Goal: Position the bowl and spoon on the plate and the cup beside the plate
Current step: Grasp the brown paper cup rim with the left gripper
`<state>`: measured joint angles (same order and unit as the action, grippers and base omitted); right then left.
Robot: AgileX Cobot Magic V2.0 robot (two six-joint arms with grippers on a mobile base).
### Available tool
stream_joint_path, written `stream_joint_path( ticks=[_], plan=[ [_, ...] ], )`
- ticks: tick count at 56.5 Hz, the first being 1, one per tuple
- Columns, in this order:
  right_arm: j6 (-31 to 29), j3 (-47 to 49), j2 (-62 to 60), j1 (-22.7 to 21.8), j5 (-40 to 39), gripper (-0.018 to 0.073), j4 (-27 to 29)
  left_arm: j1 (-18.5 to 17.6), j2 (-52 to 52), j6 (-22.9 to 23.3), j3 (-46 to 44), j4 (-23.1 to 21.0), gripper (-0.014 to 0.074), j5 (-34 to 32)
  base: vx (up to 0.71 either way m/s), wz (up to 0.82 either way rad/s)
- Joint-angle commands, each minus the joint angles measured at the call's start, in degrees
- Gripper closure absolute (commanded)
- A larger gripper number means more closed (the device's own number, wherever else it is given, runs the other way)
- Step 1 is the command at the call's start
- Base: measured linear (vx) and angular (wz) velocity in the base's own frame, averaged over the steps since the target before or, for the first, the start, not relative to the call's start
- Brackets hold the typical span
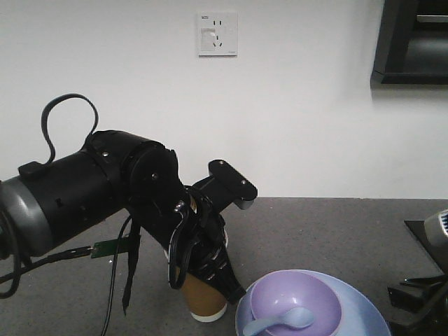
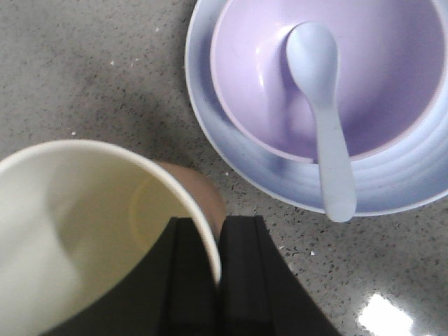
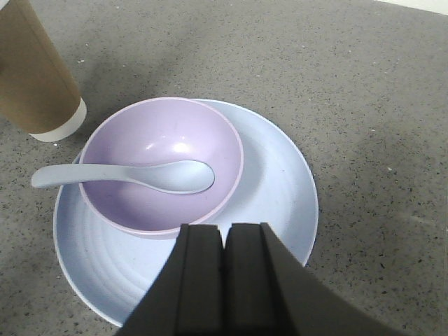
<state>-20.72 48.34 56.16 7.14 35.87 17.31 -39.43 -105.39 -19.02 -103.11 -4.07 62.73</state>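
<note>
1. Plate (image 3: 280, 203) lies flat on the grey speckled counter (image 3: 364, 84). Bowl (image 3: 164, 150) sits on it, off-centre toward the cup side, so a wide crescent of plate shows on the far side.
2. Spoon (image 3: 126, 175) rests in the bowl, scoop down in the hollow, handle laid across the rim and jutting out over the plate edge. Bowl wall props it; reads as settled.
3. Cup (image 1: 206, 301) is held tilted in the air just beside the plate, apart from it by a thin strip of counter. Judged: this is the "beside plate" spot, so straightening, lowering and the release seem left.
4. Left gripper (image 2: 217, 276): fingers pinch the cup's rim, one inside the wall, one outside. Clenched on the cup.
5. Left arm pose: wrist pitched steeply down over the cup, forearm reaching in from the left side of the front view.
6. Right gripper (image 3: 225, 280): fingers pressed together, nothing between them, hovering above the plate's near edge, pointing down at the bowl.
</note>
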Motion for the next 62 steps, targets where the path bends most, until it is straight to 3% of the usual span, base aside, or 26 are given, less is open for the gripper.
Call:
stream_joint_path(
  ticks=[1,27,36,62],
  plan=[
    [-0.5,1.6,-0.9,-0.2,-3.7,0.0568,0.1,-0.3,2.7,-0.3,-1.9,-1.3,0.0603,-3.3,0.0,0.0],
    [-0.5,1.6,-0.9,-0.2,-3.5,0.0568,0.1,-0.3,-0.6,0.2,-1.9,-1.5,0.0599,-2.9,0.0,0.0],
    [-0.5,1.6,-0.9,-0.2,-3.3,0.0568,0.1,-0.3,-0.6,0.2,-1.9,-1.5,0.0558,-3.4,0.0,0.0],
    [-0.5,1.6,-0.9,-0.2,-3.4,0.0568,0.1,-0.3,-0.4,0.2,-1.9,-1.5,0.0128,-2.9,0.0,0.0]
  ],
)
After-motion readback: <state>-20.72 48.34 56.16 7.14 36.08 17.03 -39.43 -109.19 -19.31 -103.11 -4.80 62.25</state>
